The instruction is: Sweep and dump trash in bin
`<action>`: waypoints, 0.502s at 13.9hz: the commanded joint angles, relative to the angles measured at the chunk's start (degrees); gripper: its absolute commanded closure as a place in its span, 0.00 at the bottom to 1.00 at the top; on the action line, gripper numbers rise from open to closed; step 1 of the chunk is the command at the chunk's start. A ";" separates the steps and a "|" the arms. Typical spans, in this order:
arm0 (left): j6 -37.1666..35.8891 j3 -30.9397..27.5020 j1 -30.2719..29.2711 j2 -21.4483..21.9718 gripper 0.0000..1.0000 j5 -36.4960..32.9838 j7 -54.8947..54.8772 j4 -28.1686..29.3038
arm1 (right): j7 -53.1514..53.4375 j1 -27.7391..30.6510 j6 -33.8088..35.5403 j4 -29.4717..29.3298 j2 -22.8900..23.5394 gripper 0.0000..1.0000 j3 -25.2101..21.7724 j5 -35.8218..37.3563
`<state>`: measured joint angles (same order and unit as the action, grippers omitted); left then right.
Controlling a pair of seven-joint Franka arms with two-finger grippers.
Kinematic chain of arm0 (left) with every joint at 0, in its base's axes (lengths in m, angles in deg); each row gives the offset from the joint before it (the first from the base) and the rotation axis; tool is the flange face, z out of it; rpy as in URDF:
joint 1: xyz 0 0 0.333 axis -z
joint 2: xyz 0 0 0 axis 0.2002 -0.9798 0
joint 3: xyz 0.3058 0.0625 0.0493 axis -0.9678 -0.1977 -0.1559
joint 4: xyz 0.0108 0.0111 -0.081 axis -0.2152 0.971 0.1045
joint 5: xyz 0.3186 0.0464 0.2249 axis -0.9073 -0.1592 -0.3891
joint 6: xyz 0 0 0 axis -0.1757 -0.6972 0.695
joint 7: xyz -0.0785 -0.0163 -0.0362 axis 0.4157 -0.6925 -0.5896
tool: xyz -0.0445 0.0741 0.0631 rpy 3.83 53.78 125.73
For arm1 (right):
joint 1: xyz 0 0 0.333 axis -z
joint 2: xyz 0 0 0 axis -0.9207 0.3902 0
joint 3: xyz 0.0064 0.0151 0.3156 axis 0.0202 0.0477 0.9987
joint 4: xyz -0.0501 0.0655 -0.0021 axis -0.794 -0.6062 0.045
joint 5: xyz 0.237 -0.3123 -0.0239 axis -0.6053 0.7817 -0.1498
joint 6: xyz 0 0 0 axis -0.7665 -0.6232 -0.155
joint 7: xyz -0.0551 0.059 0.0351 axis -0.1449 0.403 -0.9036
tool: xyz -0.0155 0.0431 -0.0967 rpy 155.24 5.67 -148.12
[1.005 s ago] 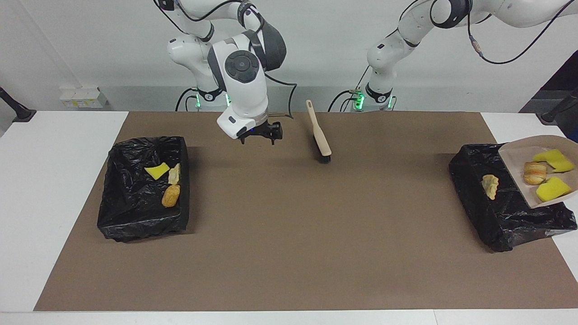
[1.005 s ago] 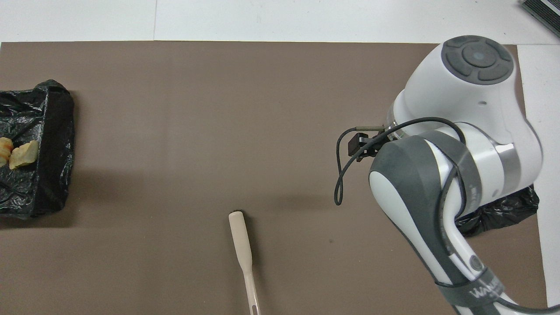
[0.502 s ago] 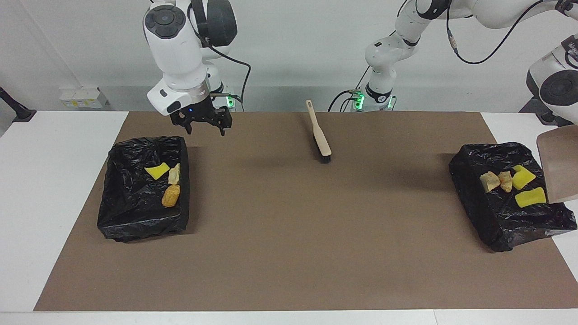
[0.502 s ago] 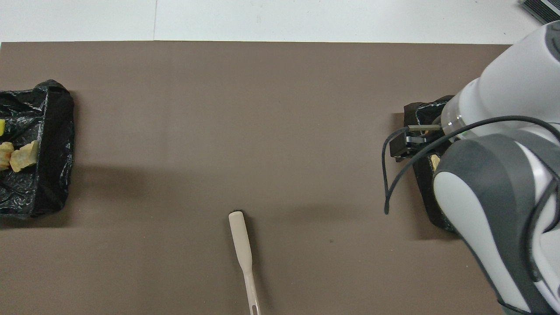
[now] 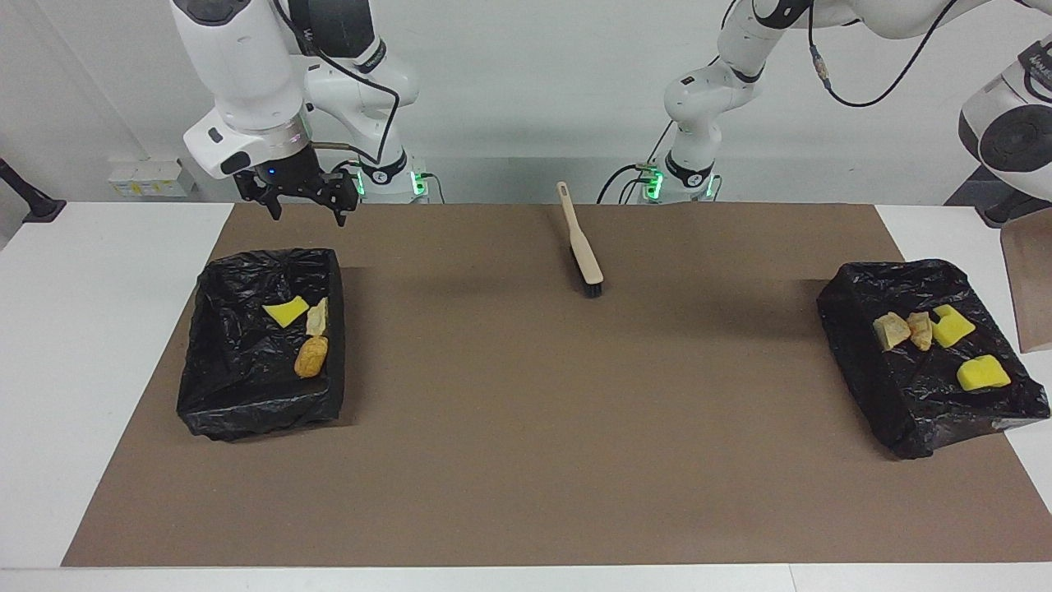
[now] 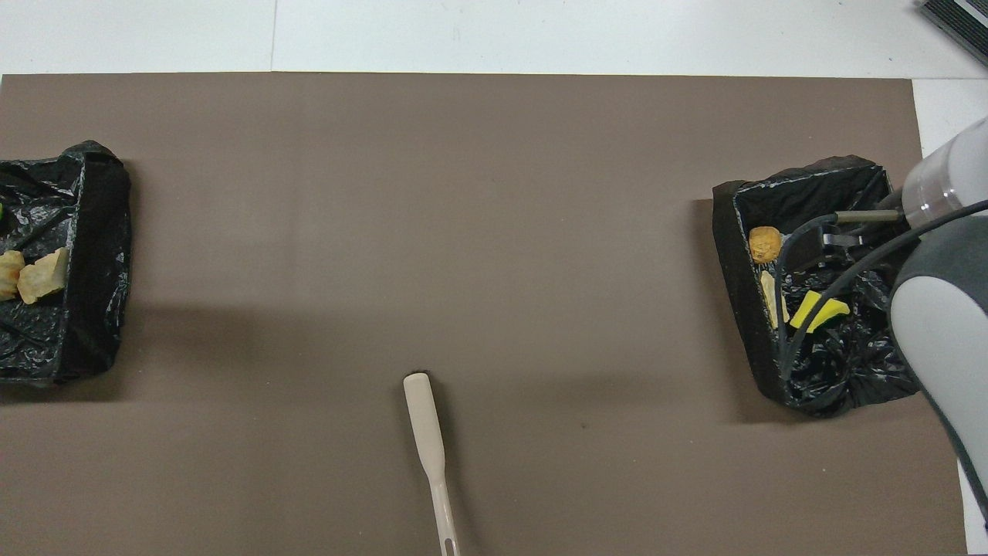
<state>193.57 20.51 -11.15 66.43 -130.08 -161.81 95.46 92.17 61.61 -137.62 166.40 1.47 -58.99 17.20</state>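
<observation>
All seven trash scraps are seen inside two black-lined bins on the brown mat (image 5: 526, 460). In the bin at the right arm's end (image 5: 246, 395), a yellow sponge piece (image 5: 285, 312), a pale lump (image 5: 317, 316) and an orange-brown lump (image 5: 311, 357) are held. In the bin at the left arm's end (image 5: 912, 411), two pale lumps (image 5: 891, 330) and two yellow sponge chunks (image 5: 983, 373) are held.

The right gripper (image 5: 302, 197) is raised above the bin at the right arm's end, its fingers spread and empty. The left gripper is out of sight at the frame edge; only part of a beige dustpan (image 5: 1031, 288) is seen there.

A beige brush (image 5: 580, 242) lies alone mid-table, near the robots.
</observation>
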 commanded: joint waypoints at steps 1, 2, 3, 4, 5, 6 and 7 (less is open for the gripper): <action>-2.61 0.24 0.90 1.42 1.00 1.02 -1.90 0.38 | -1.34 1.64 1.08 -0.51 -0.30 0.00 0.56 0.42; -3.06 0.50 0.90 1.42 1.00 1.81 -1.90 0.38 | -1.16 2.34 1.17 -0.51 -0.30 0.00 0.65 -0.11; -3.15 0.59 0.90 1.42 1.00 2.95 -1.64 0.38 | -0.90 2.43 0.65 -0.51 -0.22 0.00 0.65 -0.29; -3.58 0.68 0.90 1.42 1.00 5.75 -1.29 0.38 | -0.81 2.52 0.73 -0.51 -0.21 0.00 0.65 -0.29; -4.20 0.68 0.90 1.42 1.00 9.52 -1.29 0.29 | -0.81 2.61 0.64 -0.51 -0.21 0.00 0.65 -0.38; -4.29 0.68 0.99 1.42 1.00 12.16 -1.29 0.20 | -0.81 2.61 0.64 -0.51 -0.21 0.00 0.65 -0.29; -4.47 0.86 2.38 1.42 1.00 14.98 -1.20 0.20 | -0.81 2.61 0.64 -0.51 -0.21 0.00 0.65 -0.29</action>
<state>190.52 21.73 -10.84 67.04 -119.43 -162.64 95.47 92.17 63.29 -137.59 166.29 1.45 -58.98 17.21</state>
